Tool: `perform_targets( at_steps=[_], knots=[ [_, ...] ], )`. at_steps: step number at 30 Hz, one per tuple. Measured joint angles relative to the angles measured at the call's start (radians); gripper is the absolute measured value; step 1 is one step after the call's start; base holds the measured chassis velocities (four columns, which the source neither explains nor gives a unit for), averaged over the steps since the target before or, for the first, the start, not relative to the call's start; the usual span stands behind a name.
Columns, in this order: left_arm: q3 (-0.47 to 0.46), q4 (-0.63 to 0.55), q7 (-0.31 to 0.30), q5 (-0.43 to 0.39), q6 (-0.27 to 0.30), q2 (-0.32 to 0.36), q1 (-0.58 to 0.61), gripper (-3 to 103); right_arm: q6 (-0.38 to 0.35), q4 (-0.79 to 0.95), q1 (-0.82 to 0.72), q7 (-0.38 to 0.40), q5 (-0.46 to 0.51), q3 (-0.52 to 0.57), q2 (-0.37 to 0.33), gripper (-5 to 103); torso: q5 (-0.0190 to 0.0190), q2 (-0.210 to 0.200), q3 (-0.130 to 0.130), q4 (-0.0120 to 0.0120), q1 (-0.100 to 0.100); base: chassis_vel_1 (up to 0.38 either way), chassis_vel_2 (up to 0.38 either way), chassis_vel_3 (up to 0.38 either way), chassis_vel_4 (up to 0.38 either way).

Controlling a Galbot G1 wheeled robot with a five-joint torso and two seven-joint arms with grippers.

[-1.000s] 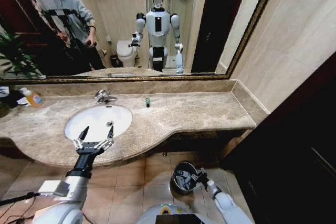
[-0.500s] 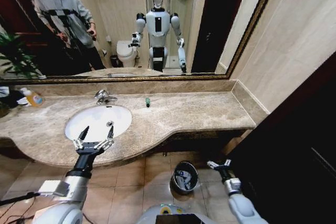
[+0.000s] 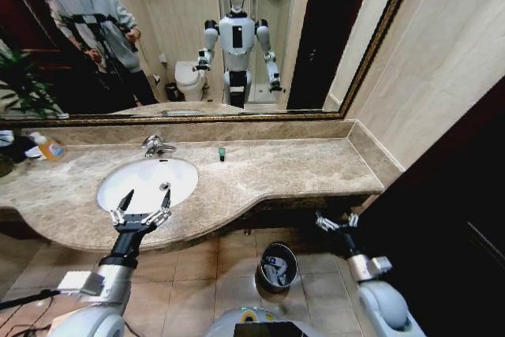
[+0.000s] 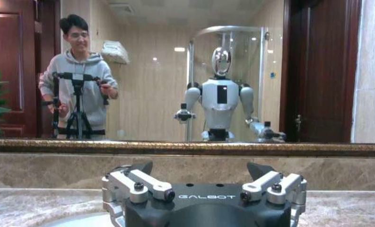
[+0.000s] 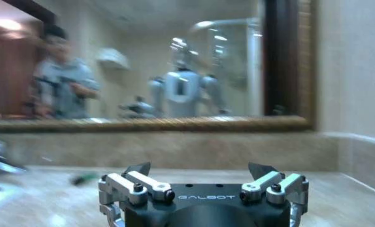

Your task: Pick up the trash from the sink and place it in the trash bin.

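Empty, both grippers left [image 3: 140,211] and right [image 3: 337,222] hold jaws wide.

Beige tiled walls [image 3: 442,61], gilt-framed mirror [image 3: 197,29], brown floor tiles [image 3: 229,262], dark wooden door [image 3: 458,219].

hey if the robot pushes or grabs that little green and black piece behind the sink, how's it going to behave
The green-black piece is small and slim, so it is probably light and would slide easily on the polished marble countertop. Its narrow shape may roll or skid away from the fingertips. The left end effector, open over the sink, would need a careful pinch.
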Motion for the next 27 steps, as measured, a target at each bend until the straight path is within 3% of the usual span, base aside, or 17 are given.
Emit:
perform_targets(
  at_steps=[3,5,6,8,15,20,23,27],
  knots=[
    [0.000,0.000,0.000,0.000,0.000,0.000,0.000,100,-0.032,0.005,0.058,-0.031,-0.049,-0.067,-0.010,100,0.0011,0.000,0.000,0.0003,0.000,0.000,0.000,0.000,0.000],
    [0.000,0.000,0.000,0.000,0.000,0.000,0.000,100,-0.113,0.031,0.142,-0.038,-0.082,-0.187,-0.028,100,0.0006,0.000,0.000,0.0001,0.000,0.000,0.000,0.000,0.000],
    [0.000,0.000,0.000,0.000,0.000,0.000,0.000,100,-0.113,0.031,0.142,-0.038,-0.082,-0.187,-0.028,100,0.0006,0.000,0.000,0.0001,0.000,0.000,0.000,0.000,0.000],
    [0.000,0.000,0.000,0.000,0.000,0.000,0.000,100,-0.180,0.030,0.234,-0.029,-0.090,-0.289,-0.048,100,0.0003,0.000,0.000,0.0000,0.000,0.000,0.000,0.000,0.000],
    [0.000,0.000,0.000,0.000,0.000,0.000,0.000,100,-0.191,-0.146,0.470,-0.035,-0.125,-0.506,-0.067,100,0.0004,0.000,0.000,0.0001,0.000,0.000,0.000,0.000,0.000],
    [0.000,0.000,0.000,0.000,0.000,0.000,0.000,100,-0.236,-0.237,0.604,-0.007,-0.105,-0.618,-0.071,100,0.0005,0.000,0.000,0.0002,0.000,0.000,0.000,0.000,0.000],
    [0.000,0.000,0.000,0.000,0.000,0.000,0.000,100,-0.311,-0.344,0.774,0.030,-0.091,-0.737,-0.080,100,0.0004,0.000,0.000,0.0001,0.000,0.000,0.000,0.000,0.000],
    [0.000,0.000,0.001,0.000,0.000,0.000,0.000,100,-0.356,-0.450,0.933,0.053,-0.039,-0.835,-0.065,100,0.0003,0.000,0.000,0.0002,0.000,0.000,0.000,0.000,0.000]
  ],
)
